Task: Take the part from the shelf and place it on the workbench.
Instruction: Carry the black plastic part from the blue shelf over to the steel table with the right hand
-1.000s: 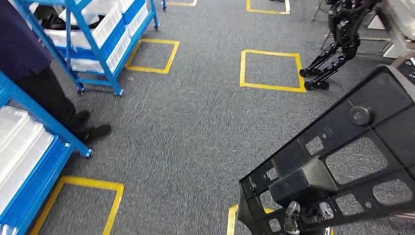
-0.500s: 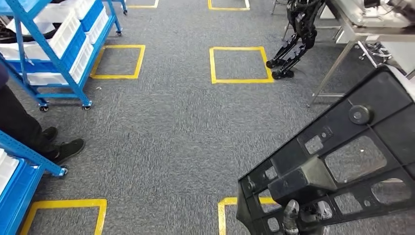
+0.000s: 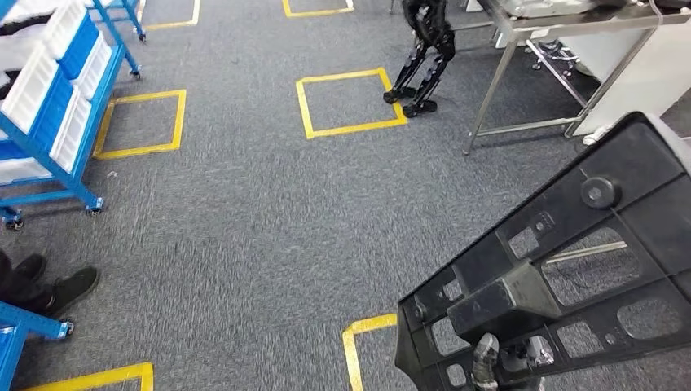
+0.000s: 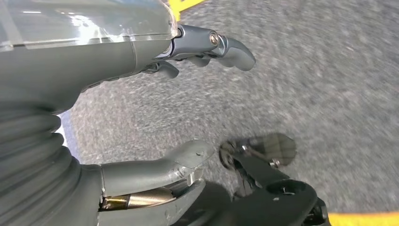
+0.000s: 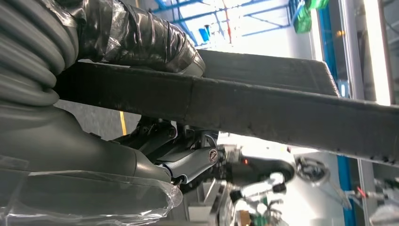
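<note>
Half the job looks done to me: the large black plastic part with its cut-out windows and round boss (image 3: 570, 269) is off the shelf and in my grasp, carried out in front of me on my right side, tilted so its far corner rises toward the upper right of my head view. My right hand (image 5: 117, 52) grips it along one edge; from the wrist I see my dark taped fingers (image 5: 141, 35) wrapped over the top of the thick black rim while my grey thumb presses from the other side. In the head view, the pale tips of that hand (image 3: 486, 358) poke through the part's lower openings.

My left hand (image 4: 141, 113) holds nothing. Its fingers are apart and loosely curved, hanging over the grey speckled carpet (image 3: 261, 220).

What is left is the delivery. A metal-legged table with a steel top (image 3: 530, 20) stands ahead and to the right, which I judge to be the workbench, though I cannot be sure. It is well apart from the part, across open carpet marked with yellow tape squares (image 3: 350, 102). A blue wheeled rack of white bins (image 3: 57, 122) stands off to my left, and another robot's black legs (image 3: 420, 65) stand near the table. So I have yet to close the gap to the table, lower the part onto its top and let go.
</note>
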